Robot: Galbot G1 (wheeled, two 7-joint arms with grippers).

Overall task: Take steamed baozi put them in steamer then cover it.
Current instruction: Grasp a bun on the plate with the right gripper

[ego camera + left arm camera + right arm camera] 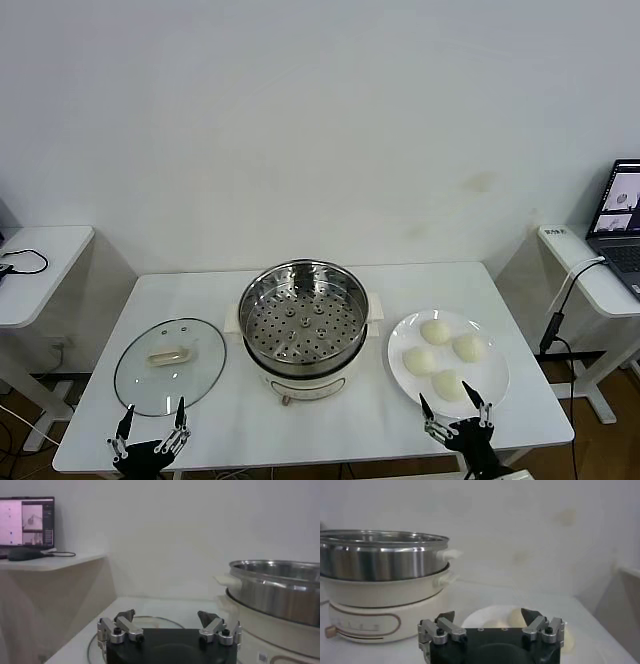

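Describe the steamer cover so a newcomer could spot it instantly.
On the white table, find the steel steamer at its middle. On the robot's left of it, flat on the tabletop, lies the cover: a clear glass disc with a cream handle at its centre, unlike the opaque white plate of baozi opposite.

Plain white wall [320, 120] is filling bkgd; side desks are sitting at 9 [35, 270] & 3 o'clock [590, 275], w/ laptop [622, 215] glowing.

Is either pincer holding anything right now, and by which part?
Nothing is held. The left pincer and right pincer both hang open and empty at the table's near edge.
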